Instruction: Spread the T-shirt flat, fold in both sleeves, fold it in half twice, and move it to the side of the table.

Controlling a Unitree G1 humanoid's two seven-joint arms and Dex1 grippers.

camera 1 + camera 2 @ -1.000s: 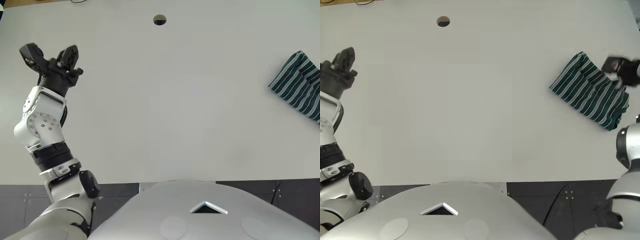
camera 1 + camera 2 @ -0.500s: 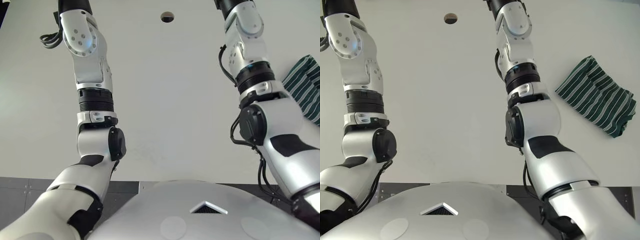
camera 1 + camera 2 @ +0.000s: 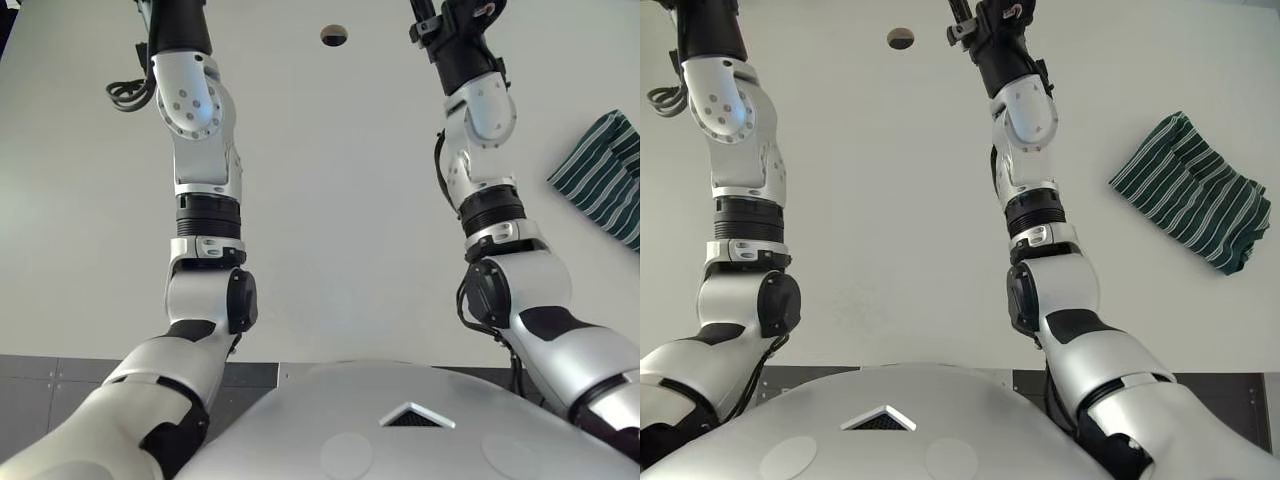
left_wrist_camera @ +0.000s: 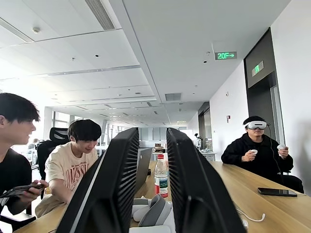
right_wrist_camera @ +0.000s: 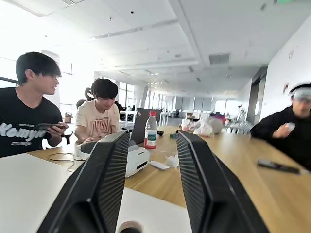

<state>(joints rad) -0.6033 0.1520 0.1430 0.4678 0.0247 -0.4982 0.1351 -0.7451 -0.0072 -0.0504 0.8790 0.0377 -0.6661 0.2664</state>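
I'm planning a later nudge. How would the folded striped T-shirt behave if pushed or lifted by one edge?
The T-shirt is soft cloth in loose, rumpled layers, so lifted by one edge it would probably droop and unfold. Pushed, it likely bunches rather than slides whole, though the smooth white table may help. It looks light.

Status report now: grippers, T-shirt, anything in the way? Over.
Left gripper open, right gripper open, both held high. T-shirt folded, at table right side. Nothing on T-shirt.
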